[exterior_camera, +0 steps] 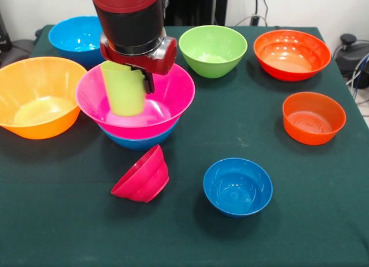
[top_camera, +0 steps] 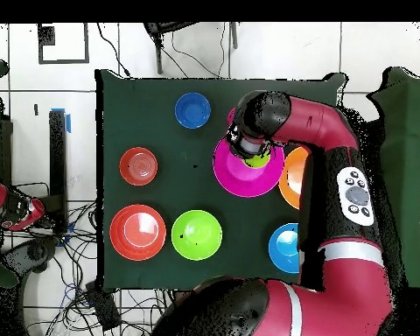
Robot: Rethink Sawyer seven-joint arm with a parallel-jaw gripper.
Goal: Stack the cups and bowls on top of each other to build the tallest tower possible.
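The lime-green cup (exterior_camera: 124, 93) stands upright inside the large pink bowl (exterior_camera: 173, 102), which is nested on a medium blue bowl (exterior_camera: 138, 143). My gripper (exterior_camera: 128, 82) comes down from above and is shut on the cup's upper part, with one black finger (exterior_camera: 149, 81) against its right side. In the overhead view the gripper (top_camera: 248, 149) is over the pink bowl (top_camera: 240, 179) and the cup (top_camera: 260, 161) peeks out beside it. A small crimson bowl (exterior_camera: 142, 176) lies tipped on its side in front of the pile.
A large orange bowl (exterior_camera: 37, 94) sits left of the pile and a blue bowl (exterior_camera: 78, 39) behind it. A green bowl (exterior_camera: 213, 51), a large red-orange bowl (exterior_camera: 291, 53), a smaller red-orange bowl (exterior_camera: 313, 117) and a small blue bowl (exterior_camera: 237, 186) stand to the right.
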